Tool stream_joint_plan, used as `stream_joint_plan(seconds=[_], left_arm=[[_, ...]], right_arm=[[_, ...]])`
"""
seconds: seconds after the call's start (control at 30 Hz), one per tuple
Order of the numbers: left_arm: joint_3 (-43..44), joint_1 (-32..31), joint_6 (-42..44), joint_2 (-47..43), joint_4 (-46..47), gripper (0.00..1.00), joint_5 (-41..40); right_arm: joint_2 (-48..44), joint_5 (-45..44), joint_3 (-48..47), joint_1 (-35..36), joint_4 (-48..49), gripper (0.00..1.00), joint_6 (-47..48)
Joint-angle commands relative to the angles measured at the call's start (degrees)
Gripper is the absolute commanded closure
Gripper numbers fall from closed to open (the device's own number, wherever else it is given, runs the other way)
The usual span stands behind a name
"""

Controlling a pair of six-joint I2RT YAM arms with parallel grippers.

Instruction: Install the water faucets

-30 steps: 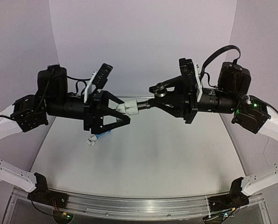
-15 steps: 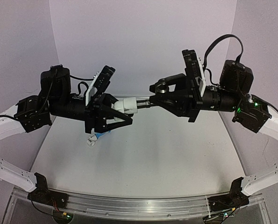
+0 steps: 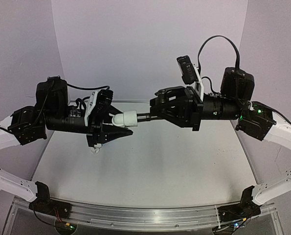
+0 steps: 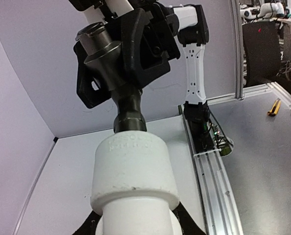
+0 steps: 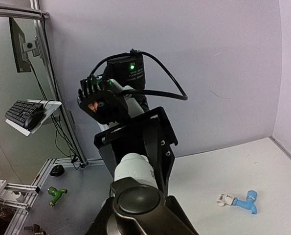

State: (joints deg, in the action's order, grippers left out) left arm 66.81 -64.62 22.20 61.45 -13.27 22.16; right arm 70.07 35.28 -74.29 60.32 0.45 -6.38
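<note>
- Left end effector (image 3: pixel 120 122) is clamped on a white cylindrical plastic pipe fitting (image 3: pixel 128 118), which juts out past its fingertips toward the right arm.
- Right end effector (image 3: pixel 155 111) is closed on a dark silvery-grey metal faucet (image 3: pixel 143 116). The faucet's stem reaches out from the jaws and meets the open end of the white fitting.
- Both end effectors face each other tip to tip, high above the pale worktop (image 3: pixel 160 166).
- Raised lettering runs round the collar of the white fitting in the left wrist view, but it is too faint to read.
- A light blue plastic faucet (image 5: pixel 248 200) lies on the worktop below the left end effector, well apart from both. A small white plastic connector (image 5: pixel 224 199) touches its end.
- No brand marks can be read on the arms.
</note>
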Motion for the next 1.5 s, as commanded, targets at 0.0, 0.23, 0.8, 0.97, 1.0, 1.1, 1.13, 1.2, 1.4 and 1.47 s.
stream_joint_plan(seconds=[0.0, 0.23, 0.8, 0.97, 1.0, 1.1, 1.13, 1.2, 1.4, 1.47], left_arm=[[-0.08, -0.77, 12.67, -3.16, 0.7, 0.6, -12.36], [0.36, -0.67, 5.06, -2.79, -4.73, 0.21, -21.11], [2.99, 14.93, -50.22, 2.51, 7.37, 0.04, 22.76], [4.75, 16.38, -61.97, 8.84, 15.89, 0.1, 37.26], [5.04, 16.42, -64.04, 10.18, 17.38, 0.11, 39.0], [5.53, 16.45, -67.17, 12.9, 19.7, 0.14, 40.97], [5.68, 16.41, -67.98, 13.68, 20.35, 0.14, 41.37], [6.04, 16.38, -68.82, 14.81, 21.45, 0.15, 42.3], [6.86, 15.85, -70.18, 16.89, 24.19, 0.2, 43.92], [7.38, 15.35, -69.57, 17.36, 24.3, 0.23, 44.13]], right_arm=[[-0.62, -0.49, -2.29, -0.71, 1.95, 1.0, -0.42], [-3.27, -10.96, -6.87, -1.01, 1.91, 1.0, 23.56], [-12.64, -4.74, 9.86, -0.84, 7.32, 1.0, 88.06], [-13.28, -3.39, 11.88, -0.87, 7.41, 1.0, 96.77], [-13.29, -3.19, 12.2, -0.82, 7.38, 1.0, 98.16], [-13.39, -2.28, 13.12, -0.71, 7.37, 1.0, 102.03], [-13.36, -2.14, 13.39, -0.64, 7.37, 1.0, 103.19], [-13.13, -1.93, 13.83, -0.59, 7.38, 1.0, 104.75], [-11.86, -0.66, 14.34, -0.45, 7.37, 1.0, 105.89], [-11.32, -0.41, 14.49, -0.22, 7.37, 1.0, 105.84]])
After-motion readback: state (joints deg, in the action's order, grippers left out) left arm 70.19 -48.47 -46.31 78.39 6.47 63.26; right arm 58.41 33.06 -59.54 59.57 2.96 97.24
